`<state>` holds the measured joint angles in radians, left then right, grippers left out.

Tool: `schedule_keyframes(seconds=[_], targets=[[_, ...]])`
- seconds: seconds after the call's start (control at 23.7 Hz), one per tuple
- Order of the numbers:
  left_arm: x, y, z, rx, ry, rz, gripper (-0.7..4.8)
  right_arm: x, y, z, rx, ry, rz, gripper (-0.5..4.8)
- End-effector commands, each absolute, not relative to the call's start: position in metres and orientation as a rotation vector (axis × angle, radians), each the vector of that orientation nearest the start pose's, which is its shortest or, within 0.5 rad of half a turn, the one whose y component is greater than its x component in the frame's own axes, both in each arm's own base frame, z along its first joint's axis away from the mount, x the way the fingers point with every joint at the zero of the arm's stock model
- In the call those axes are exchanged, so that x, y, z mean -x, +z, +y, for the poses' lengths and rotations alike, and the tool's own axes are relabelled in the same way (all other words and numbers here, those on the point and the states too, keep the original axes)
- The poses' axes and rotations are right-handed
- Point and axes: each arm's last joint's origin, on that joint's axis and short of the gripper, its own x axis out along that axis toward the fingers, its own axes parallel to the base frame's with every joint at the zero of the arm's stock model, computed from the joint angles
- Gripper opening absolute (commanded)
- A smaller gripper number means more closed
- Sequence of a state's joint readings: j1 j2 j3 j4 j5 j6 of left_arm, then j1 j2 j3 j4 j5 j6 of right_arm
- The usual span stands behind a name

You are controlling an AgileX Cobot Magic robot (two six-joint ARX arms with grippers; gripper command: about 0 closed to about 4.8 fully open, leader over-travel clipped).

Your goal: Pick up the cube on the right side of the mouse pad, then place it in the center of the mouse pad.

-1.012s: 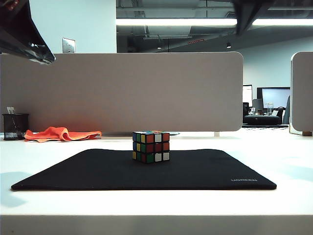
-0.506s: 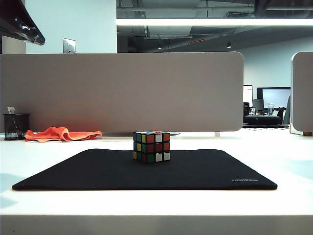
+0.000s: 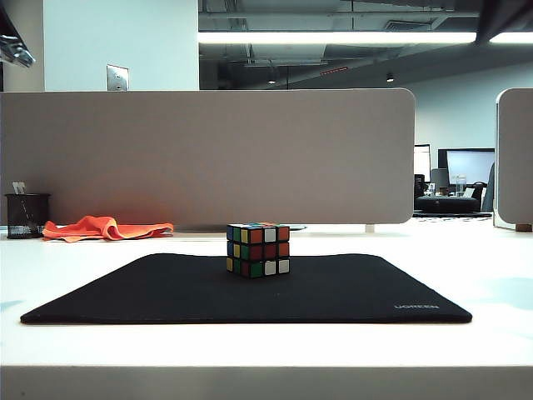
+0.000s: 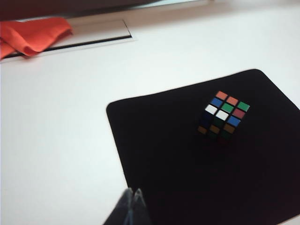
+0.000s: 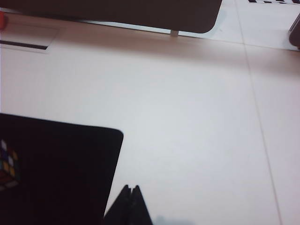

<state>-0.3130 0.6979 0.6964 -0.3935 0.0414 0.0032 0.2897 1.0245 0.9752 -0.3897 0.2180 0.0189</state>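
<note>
From the front, an orange cloth [image 3: 107, 227] lies far left on the white worktop [image 3: 266, 346], and the cube [image 3: 257, 249] sits near the middle of the mouse pad [image 3: 166, 292]. The wrist views also show the hands: the left hand [image 4: 132, 193], clenched and empty, hangs above the pad's edge; the right hand [image 5: 131, 189], likewise clenched on nothing, hangs over the pad's far-right corner, the cube at that picture's margin.

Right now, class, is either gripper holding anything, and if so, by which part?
Nothing is held. The left gripper and right gripper are shut and empty above the table; the scrambled multicoloured puzzle cube sits free on the black fabric mouse pad.
</note>
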Motion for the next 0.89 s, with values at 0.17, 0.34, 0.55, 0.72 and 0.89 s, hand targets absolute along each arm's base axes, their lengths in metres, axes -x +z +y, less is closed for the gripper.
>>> schedule_keyframes(seconds=[0.17, 0.34, 0.55, 0.72, 0.89], targets=[[-0.132, 0.282, -0.044, -0.051, -0.347, 0.372, -0.06, -0.178, 0.308, 0.047, 0.067, 0.082, 0.354, -0.04], [-0.114, 0.252, -0.038, -0.001, -0.338, 0.379, -0.06, -0.149, 0.292, 0.039, 0.057, 0.083, 0.314, -0.05], [-0.098, 0.237, -0.033, 0.038, -0.334, 0.330, -0.06, -0.124, 0.283, 0.031, 0.046, 0.083, 0.269, -0.05], [-0.088, 0.235, -0.029, 0.063, -0.309, 0.269, -0.06, -0.106, 0.274, 0.026, 0.042, 0.082, 0.254, -0.03], [-0.083, 0.235, -0.027, 0.069, -0.295, 0.257, -0.06, -0.087, 0.267, 0.020, 0.040, 0.081, 0.297, 0.00]])
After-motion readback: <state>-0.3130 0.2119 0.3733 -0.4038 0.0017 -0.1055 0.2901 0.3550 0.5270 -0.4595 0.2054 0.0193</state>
